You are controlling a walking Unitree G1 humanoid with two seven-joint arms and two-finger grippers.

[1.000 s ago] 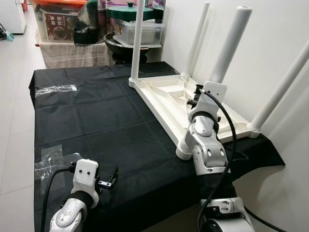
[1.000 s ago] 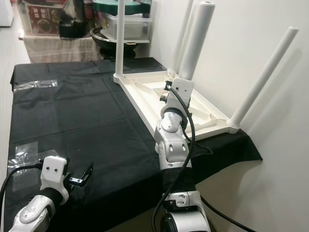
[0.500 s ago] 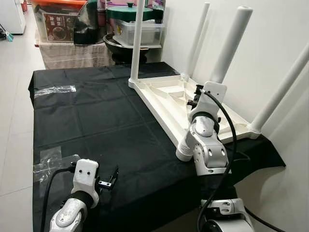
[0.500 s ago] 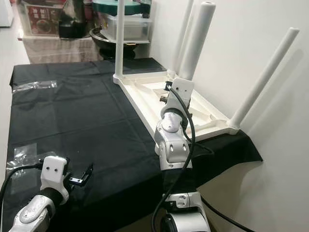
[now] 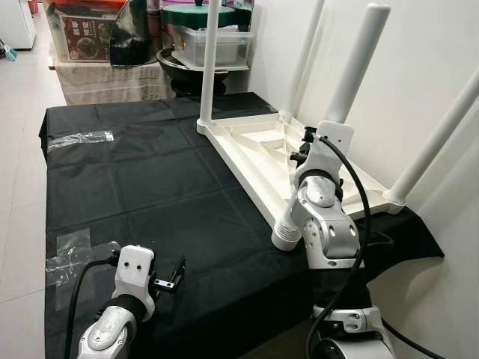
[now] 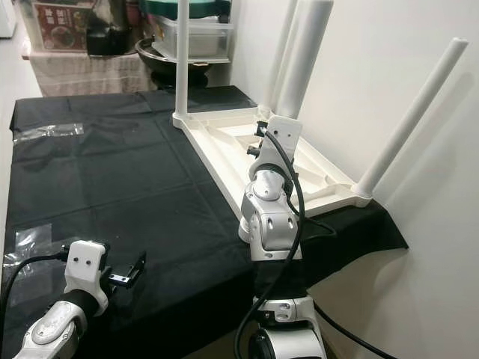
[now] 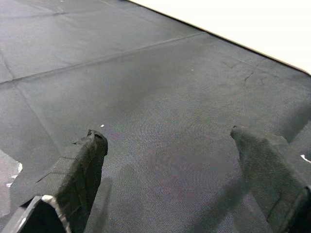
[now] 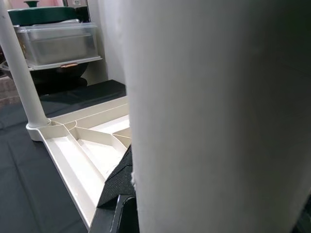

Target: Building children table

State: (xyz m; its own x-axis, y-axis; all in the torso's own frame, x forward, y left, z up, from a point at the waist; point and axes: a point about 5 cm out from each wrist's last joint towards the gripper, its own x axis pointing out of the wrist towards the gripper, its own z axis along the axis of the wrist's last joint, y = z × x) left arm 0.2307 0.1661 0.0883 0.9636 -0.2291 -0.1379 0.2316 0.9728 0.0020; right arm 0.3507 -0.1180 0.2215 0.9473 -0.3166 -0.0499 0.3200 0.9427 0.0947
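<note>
Upturned white plastic children's table point(image 5: 258, 153) lying on black-clothed desk point(image 5: 135, 179) by the wall, right end effector point(image 5: 313, 142) gripping its thick white leg point(image 5: 355, 63) — left end effector point(image 5: 174, 273) hovering spread wide, holding nothing.

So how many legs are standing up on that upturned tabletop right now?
4: far-left corner leg, far wall-side leg, near wall-side leg, and the thick leg at the right gripper.

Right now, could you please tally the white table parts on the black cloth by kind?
Table legs: 4
Tabletop, upside down: 1
Total: 5
</note>
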